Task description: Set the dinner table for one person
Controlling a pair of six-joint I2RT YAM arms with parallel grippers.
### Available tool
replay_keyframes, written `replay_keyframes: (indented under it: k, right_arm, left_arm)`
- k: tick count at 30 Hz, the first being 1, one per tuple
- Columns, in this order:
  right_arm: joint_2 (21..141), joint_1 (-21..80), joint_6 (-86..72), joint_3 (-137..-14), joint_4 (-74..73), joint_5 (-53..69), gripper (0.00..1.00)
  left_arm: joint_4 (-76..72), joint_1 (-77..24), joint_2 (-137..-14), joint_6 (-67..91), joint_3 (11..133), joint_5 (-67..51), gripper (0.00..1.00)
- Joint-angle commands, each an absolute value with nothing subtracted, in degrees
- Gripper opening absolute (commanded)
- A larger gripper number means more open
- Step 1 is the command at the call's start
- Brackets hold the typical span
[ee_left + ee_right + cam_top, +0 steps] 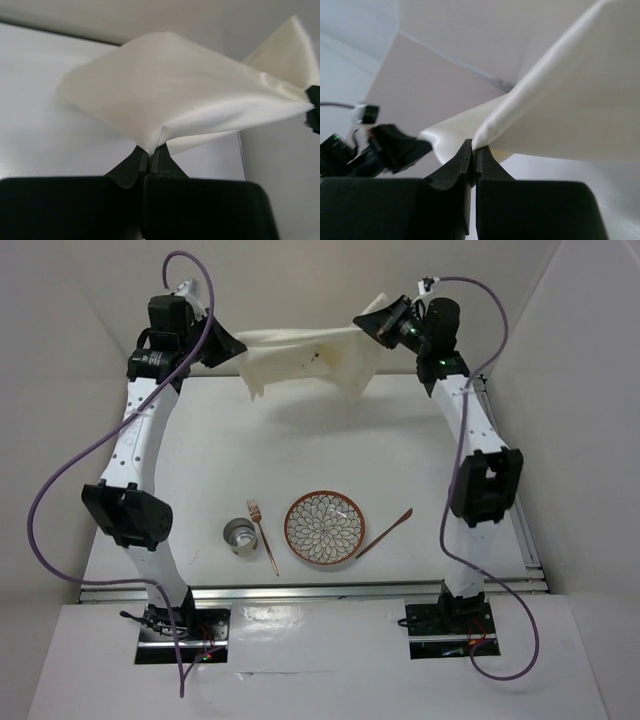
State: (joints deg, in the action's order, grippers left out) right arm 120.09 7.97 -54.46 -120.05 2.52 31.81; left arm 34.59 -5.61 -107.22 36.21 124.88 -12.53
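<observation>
The white tabletop (330,445) fills the middle of the overhead view, with silver rails (330,590) along its near edge and its right edge, and both arms reach out to its far side. There a cream cloth (310,360) hangs stretched between them, lifted off the surface and sagging in the middle, its lower folds drooping over the far part of the tabletop. The left pincer (148,150) is pressed together on one corner of the cloth, the fabric bunching to a point where the two dark fingertips meet and fanning out wide above them. The right pincer (474,147) is likewise clamped on the opposite corner, a fold of fabric nipped between its tips and rising away to the right. Nearer the arm bases, well apart from the cloth, four things lie in a row on the tabletop: a small metal cup (240,536) on the left, a copper-coloured fork (264,537) just beside it with its tines pointing away from the bases, a round plate (324,528) with a rust-red rim and a petal pattern in the middle, and a slender copper-coloured utensil (385,533) lying at a slant to the right of the plate; whether it is a spoon or a knife cannot be told.
</observation>
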Motion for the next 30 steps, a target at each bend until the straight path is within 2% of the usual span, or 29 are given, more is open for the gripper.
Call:
replay_keyframes:
  k: [1, 5, 8, 9, 10, 11, 12, 13, 15, 16, 19, 22, 25, 27, 28, 29, 30]
  right_arm:
    - [106.55, 7.29, -48.35, -107.61, 8.09, 29.88, 0.0]
    - [95.03, 8.78, -43.18, -89.6, 8.26, 26.73, 0.0]
    - [86.77, 12.73, -40.7, -69.87, 6.25, 22.96, 0.0]
    - [84.75, 13.79, -39.91, -65.26, 5.63, 21.72, 0.0]
    - [81.07, 15.1, -39.9, -60.6, 4.41, 20.14, 0.04]
    - [79.47, 16.07, -42.86, -56.03, 3.7, 18.56, 0.18]
    - [77.97, 17.74, -44.72, -47.2, 3.0, 16.54, 0.51]
    - [74.48, 18.71, -46.65, -43.11, 2.99, 15.83, 0.66]
    - [70.16, 20.82, -52.44, -36.33, 2.2, 12.15, 0.86]
    - [65.26, 22.92, -53.69, -32.21, 0.11, 10.48, 0.92]
    - [58.99, 23.64, -53.01, -33.29, -6.22, 3.81, 0.92]
    - [55.99, 23.12, -47.75, -38.39, -14.31, -0.17, 0.89]
    - [58.35, 21.63, -43.09, -46.21, -18.98, -3.24, 0.65]
    - [63.51, 21.01, -41.06, -51.49, -20.91, -4.3, 0.42]
    - [66.15, 21.01, -38.52, -53.77, -22.22, -5.09, 0.31]
    - [72.01, 21.7, -36.84, -59.18, -24.85, -6.4, 0.31]
    - [75.2, 22.41, -34.91, -62.11, -26.0, -6.42, 0.31]
  left_arm:
    - [29.63, -1.15, -98.81, 36.56, 116.84, -20.03, 0.0]
    - [23.23, 0.44, -91.33, 36.56, 95.96, -21.53, 0.0]
    - [20.05, 0.96, -86.94, 35.95, 83.2, -21.53, 0.0]
    - [20.04, 0.97, -86.92, 35.95, 81.06, -21.53, 0.06]
    - [20.74, 0.97, -86.92, 36.64, 79.21, -21.53, 0.24]
    - [21.53, 0.97, -87.71, 36.65, 77.36, -21.53, 0.5]
    - [21.53, 0.97, -88.41, 37.35, 73.78, -22.58, 0.88]
    - [21.53, 0.97, -89.38, 37.35, 72.52, -23.11, 0.95]
    - [23.9, 0.97, -92.7, 37.35, 72.68, -23.64, 1.0]
    - [25.12, 0.97, -93.59, 37.35, 73.9, -23.64, 1.0]
    - [30.22, 0.97, -95.44, 35.77, 80.74, -21.45, 1.0]
    - [34.36, 0.97, -95.45, 34.37, 86.28, -18.03, 0.91]
    - [37.34, 0.44, -95.45, 34.37, 87.71, -14.52, 0.58]
    - [39.02, 0.44, -94.92, 35.06, 87.71, -12.14, 0.39]
    - [39.81, 0.44, -94.23, 35.59, 87.02, -11.08, 0.34]
    - [40.34, -0.08, -94.22, 36.2, 85.1, -10.29, 0.36]
    - [40.34, -0.09, -94.22, 36.21, 83.95, -10.28, 0.42]
